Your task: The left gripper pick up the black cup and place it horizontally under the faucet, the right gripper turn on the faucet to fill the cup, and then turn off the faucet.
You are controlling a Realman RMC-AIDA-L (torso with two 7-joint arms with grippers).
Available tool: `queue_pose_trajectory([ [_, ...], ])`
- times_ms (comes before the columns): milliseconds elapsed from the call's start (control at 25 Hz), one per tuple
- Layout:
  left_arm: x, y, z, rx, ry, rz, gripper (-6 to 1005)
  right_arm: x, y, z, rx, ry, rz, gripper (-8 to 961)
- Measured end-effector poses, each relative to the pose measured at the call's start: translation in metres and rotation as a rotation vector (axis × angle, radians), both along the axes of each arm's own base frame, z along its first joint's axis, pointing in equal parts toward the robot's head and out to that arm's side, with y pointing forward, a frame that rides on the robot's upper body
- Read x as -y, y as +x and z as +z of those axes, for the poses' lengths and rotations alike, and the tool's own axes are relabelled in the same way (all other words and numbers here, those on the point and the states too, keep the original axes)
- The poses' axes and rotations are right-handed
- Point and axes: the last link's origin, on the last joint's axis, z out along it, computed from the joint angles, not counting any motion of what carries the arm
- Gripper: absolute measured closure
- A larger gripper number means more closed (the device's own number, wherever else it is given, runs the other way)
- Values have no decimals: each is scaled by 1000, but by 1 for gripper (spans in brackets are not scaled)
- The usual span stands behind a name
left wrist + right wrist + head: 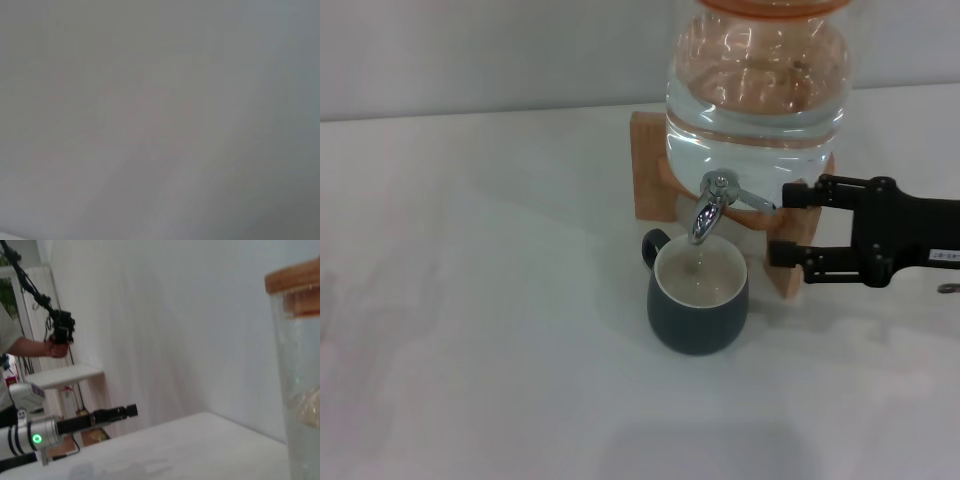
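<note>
Under the faucet (710, 205) the black cup (698, 298) stood upright on the white desk (470, 330), its small loop handle turned to the left. Its cream inside held pale liquid, and a thin thread of water ran from the chrome spout down into it. Left of the faucet the desk lay bare, and no left claw showed in the head view. From the right wrist view the left claw (127, 411) could be seen well away from the jar, reaching out level above the far end of the desk on its silver arm with a green light; whether its fingers were parted or closed I cannot tell. Behind the faucet rose the clear glass jar (757, 90) on its wooden stand, water filling its lower part. Right of the faucet the right claw (787, 222) reached in level from the side, its two long fingers spread apart, one near the end of the thin lever and the other lower, before the stand's leg, gripping nothing
</note>
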Motion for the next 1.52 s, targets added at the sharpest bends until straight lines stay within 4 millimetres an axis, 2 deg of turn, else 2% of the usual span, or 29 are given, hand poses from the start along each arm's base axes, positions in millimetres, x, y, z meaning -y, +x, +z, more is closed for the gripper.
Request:
queue_pose_trajectory([
  [280,-1,0,-1,1,-2,7,445,-4,-2,-6,32,-25,0,174],
  [880,-1,0,-2,0,-8,3,446,4,-16,-17,18,-101,72,175],
  [1200,0,0,-3,-1,-11,3,446,5,-17,-17,16,-106,76,176],
  [1520,2,-2,-1,-2,-7,11,446,20,-15,-16,-6,-168,106,177],
])
